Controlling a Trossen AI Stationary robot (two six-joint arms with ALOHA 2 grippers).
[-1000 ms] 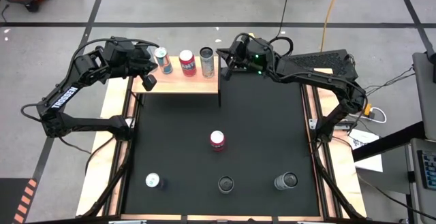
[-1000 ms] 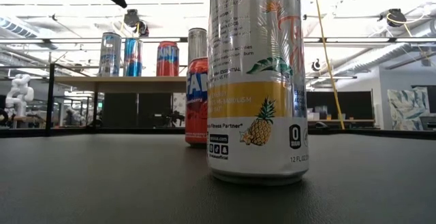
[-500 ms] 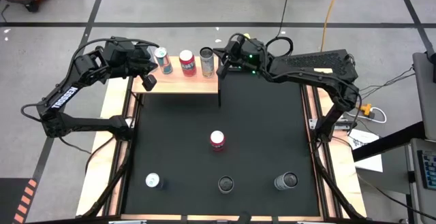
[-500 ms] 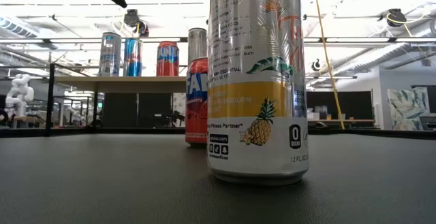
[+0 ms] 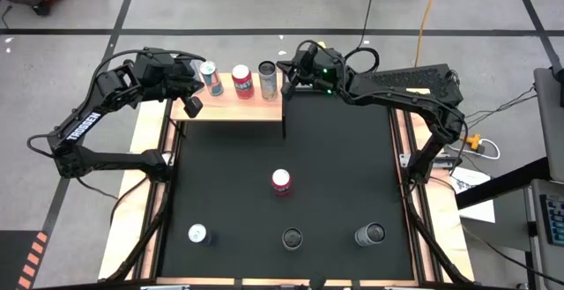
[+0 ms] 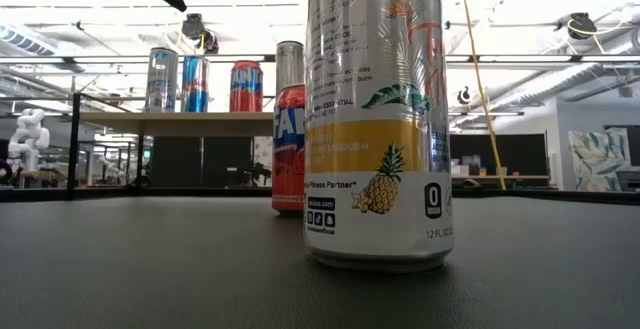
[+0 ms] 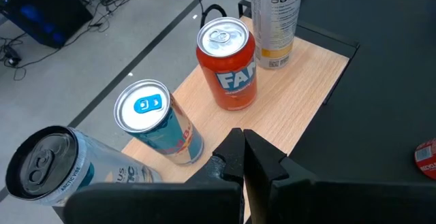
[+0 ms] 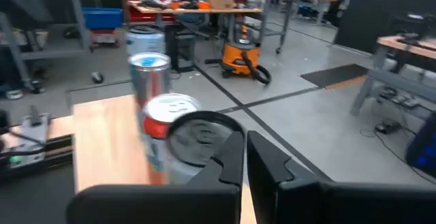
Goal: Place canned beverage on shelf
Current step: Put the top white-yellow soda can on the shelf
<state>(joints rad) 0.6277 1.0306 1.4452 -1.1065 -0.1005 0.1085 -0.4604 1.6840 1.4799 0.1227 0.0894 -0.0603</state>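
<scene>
Right gripper point(image 5: 286, 76): hovering just beside the shelf's end, at the height of the can tops; its fingers point(image 8: 235, 157) are lying pressed together, holding nothing.
Left gripper point(image 5: 192, 105): hanging over the opposite end of the shelf, its fingers point(image 7: 240, 157) also closed together and empty.
Shelf point(image 5: 256, 109): a pale wooden board on a thin black frame, sitting directly between the two grippers at the far edge of the black mat point(image 5: 335, 184).
Pale tall can point(image 5: 268, 79): standing upright on the shelf, the nearest can to the right gripper, just beside its closed tips; whether they are touching is hard to tell from above.
Orange can point(image 5: 241, 81): standing upright on the shelf, one place farther from the right gripper, ahead of the left gripper in its wrist view.
Blue-topped can point(image 5: 210, 77): standing upright on the shelf, close in front of the left gripper.
Silver can point(image 7: 51, 166): showing tilted at the edge of the left wrist view, right next to the left gripper's body; it seems to be standing at the shelf's end.
Red-topped can point(image 5: 281, 182): standing upright on the mat, well apart from both grippers.
Front row: a silver can point(image 5: 197, 234), a dark-topped can point(image 5: 292, 238) and a grey can point(image 5: 370, 234) are standing along the mat's near edge, farthest from both grippers.
</scene>
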